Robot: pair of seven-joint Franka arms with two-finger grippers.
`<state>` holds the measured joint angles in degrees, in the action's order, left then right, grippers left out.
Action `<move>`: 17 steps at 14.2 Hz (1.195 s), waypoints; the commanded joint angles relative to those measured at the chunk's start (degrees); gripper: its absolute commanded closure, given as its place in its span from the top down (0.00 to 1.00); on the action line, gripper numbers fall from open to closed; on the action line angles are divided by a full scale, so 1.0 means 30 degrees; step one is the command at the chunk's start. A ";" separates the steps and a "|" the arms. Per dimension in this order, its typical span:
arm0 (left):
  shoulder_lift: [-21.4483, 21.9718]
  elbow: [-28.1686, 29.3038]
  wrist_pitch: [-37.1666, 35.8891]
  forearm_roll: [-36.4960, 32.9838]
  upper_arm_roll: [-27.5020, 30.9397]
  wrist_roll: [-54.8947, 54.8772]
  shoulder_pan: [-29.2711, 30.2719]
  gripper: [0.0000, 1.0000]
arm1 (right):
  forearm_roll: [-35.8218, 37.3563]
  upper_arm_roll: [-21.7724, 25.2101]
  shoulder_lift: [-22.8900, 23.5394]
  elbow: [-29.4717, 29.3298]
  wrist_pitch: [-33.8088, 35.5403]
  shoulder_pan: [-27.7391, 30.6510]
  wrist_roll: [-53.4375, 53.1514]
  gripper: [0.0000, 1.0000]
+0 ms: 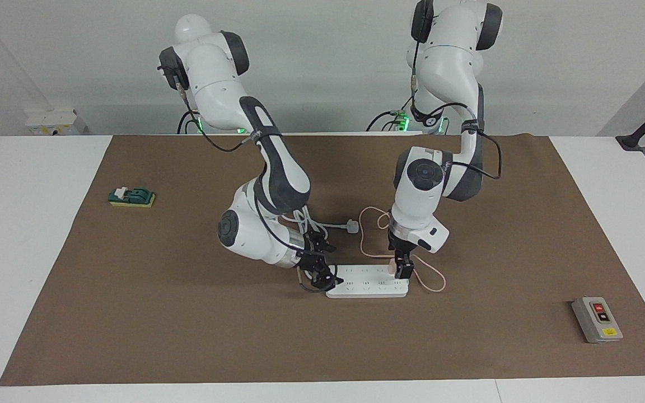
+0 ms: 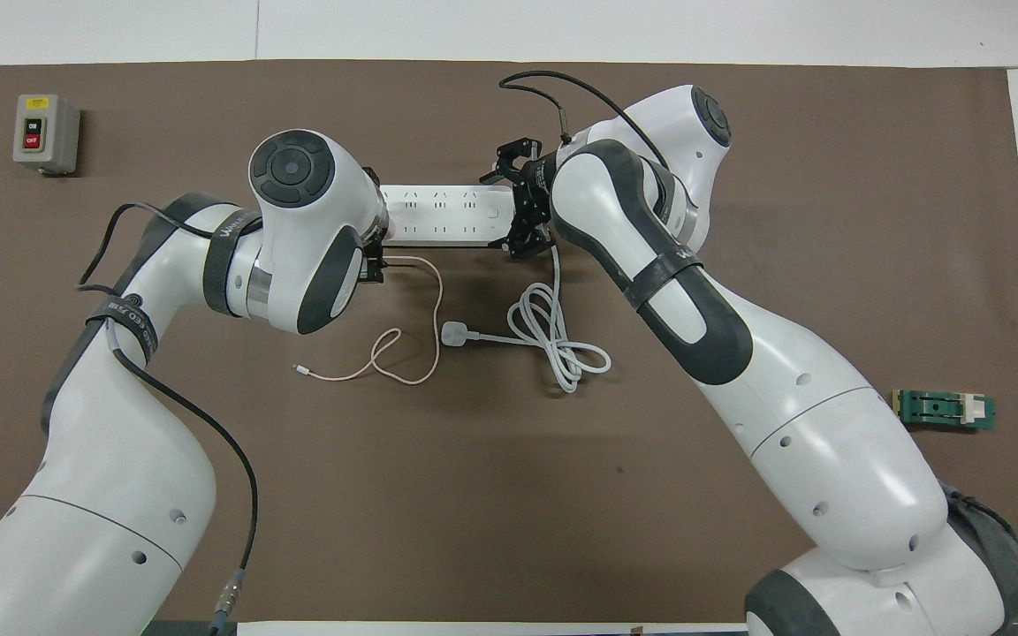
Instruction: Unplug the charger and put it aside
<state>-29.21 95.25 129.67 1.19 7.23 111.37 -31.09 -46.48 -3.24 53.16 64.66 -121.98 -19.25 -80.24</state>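
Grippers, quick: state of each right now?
Left gripper: closing on the charger, at the power strip.
Right gripper: at the strip's end, fingers wide open.

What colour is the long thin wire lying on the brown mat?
The charger cable is pale pink, seen best in the overhead view.

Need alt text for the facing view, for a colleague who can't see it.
The left gripper is down on the pink charger plugged into the white power strip; the right gripper is at the strip's other end. A white three-pin plug lies nearer the robots.
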 commanded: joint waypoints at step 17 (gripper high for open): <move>0.3842 -0.2423 -0.8177 -0.0661 0.0313 -0.6673 0.2011 0.00 | -0.0445 -0.0355 0.1411 -0.2188 0.1817 0.0441 -0.0088 1.00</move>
<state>-21.43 86.75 109.32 -0.62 8.42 97.97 -27.17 -47.32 -3.41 55.62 60.82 -117.04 -18.04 -80.70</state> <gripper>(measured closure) 0.692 0.000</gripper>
